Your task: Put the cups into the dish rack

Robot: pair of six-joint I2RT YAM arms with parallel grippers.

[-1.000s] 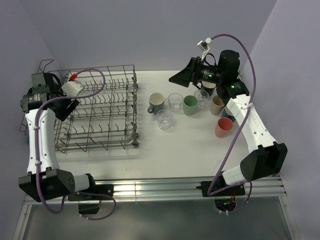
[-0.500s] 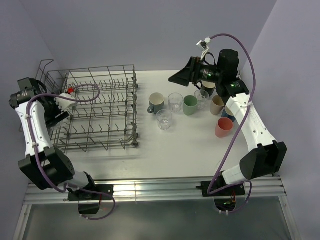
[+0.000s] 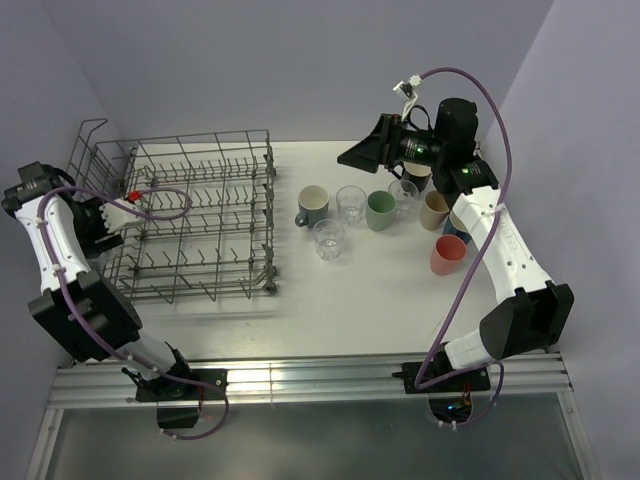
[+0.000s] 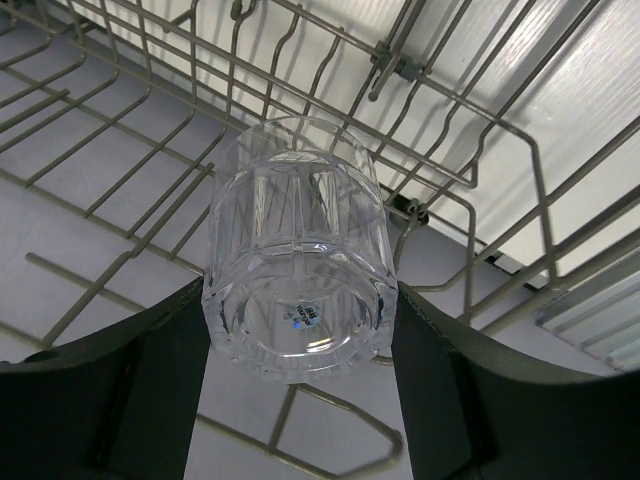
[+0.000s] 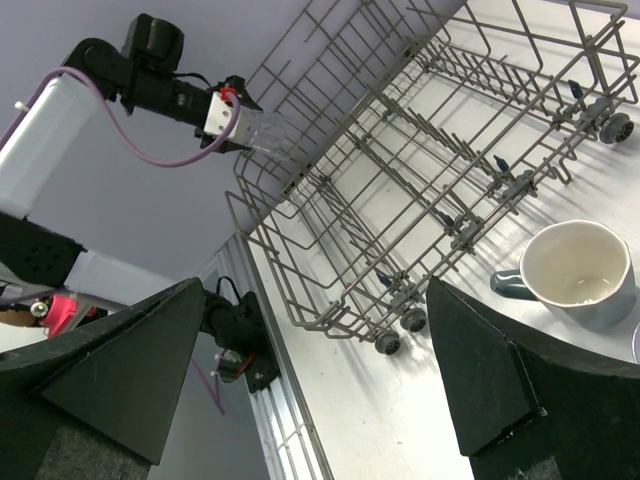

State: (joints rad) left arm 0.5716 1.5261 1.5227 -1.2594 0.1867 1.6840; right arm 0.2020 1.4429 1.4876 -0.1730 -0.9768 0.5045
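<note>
Left pincer (image 4: 297, 345): clenched on a clear glass (image 4: 295, 250), one finger on each side of its thick base

Glass: at the left side of the dish rack (image 3: 205, 137), off the wires, base toward the wrist and mouth toward the tines; it cannot be told whether it is inside the left wall or just outside it

Why held so: gripping near the base leaves the mouth free, which probably suits tipping the glass over a tine

Right pincer (image 5: 300, 370): released and spread wide, holding nothing, raised above the cups right of the dish rack; it looks parked there so that the left arm has the dish rack to itself

Cups not yet loaded: standing on the table (image 3: 350, 300) right of the dish rack, the grey-blue mug (image 3: 313, 205) nearest it, then three glasses, a green mug (image 3: 380, 210), a beige one and a coral one (image 3: 447, 254) farther right

Dish rack: no cup can be seen resting in it

Change from a second ago: the left arm has swung outward, carrying the glass from over the dish rack's left rows to its left wall; the right arm and the standing cups have not moved

Stage: early, with the first glass in hand and not yet set down
</note>
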